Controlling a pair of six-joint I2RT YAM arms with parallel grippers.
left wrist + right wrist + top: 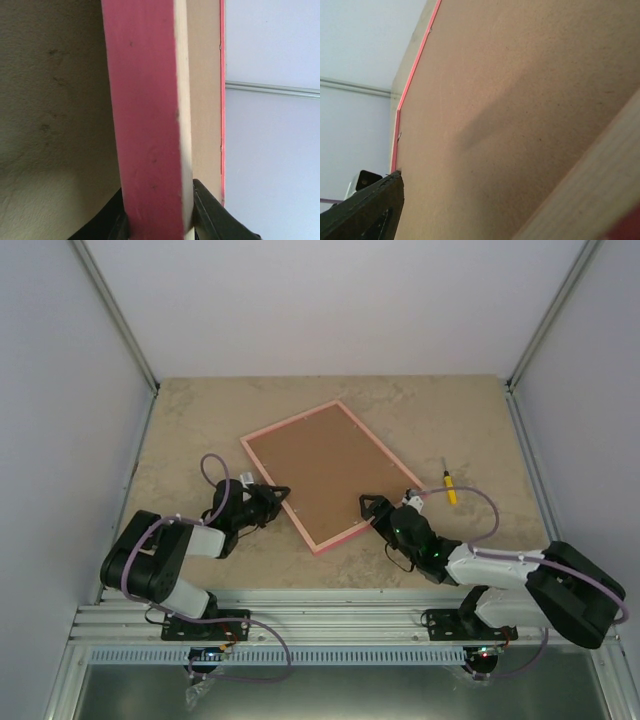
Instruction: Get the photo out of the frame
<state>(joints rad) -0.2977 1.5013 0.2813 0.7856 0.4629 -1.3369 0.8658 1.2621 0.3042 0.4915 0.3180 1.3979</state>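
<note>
The pink frame (pixel 322 472) lies back side up on the table, showing brown fibreboard; the photo is hidden. My left gripper (pixel 274 494) is shut on the frame's left rail. In the left wrist view its fingers (pixel 212 212) clamp the pink rail (pixel 147 110) from both sides. My right gripper (pixel 388 502) is open at the frame's near right edge. One finger (pixel 370 210) is over the fibreboard back (pixel 520 90); the other is out of view beyond the rail (pixel 590 190).
A small yellow-handled tool (pixel 450 487) lies on the table to the right of the frame. White walls with metal posts (pixel 115 315) enclose the table. A metal rail (pixel 330 625) runs along the near edge.
</note>
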